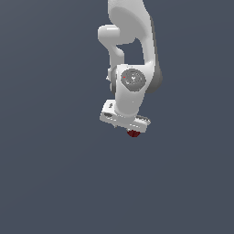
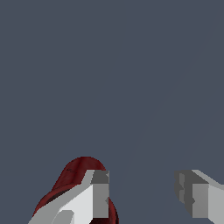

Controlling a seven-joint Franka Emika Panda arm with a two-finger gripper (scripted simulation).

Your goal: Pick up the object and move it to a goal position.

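Note:
The object is a small dark red cup-like thing. In the exterior view the object [image 1: 133, 133] peeks out just under the white gripper [image 1: 128, 126], which points away from the camera and hides its own fingers. In the wrist view the gripper [image 2: 142, 194] is open, with a wide empty gap between its two fingers. There the object [image 2: 76, 175] sits behind one finger [image 2: 97, 194], at the outer side of it and not in the gap. I cannot tell whether that finger touches it. The other finger [image 2: 194, 197] is well apart from it.
A plain dark grey-blue surface [image 1: 55, 173] fills both views. The white arm [image 1: 132, 50] rises above the gripper in the exterior view. No other objects or goal marker show.

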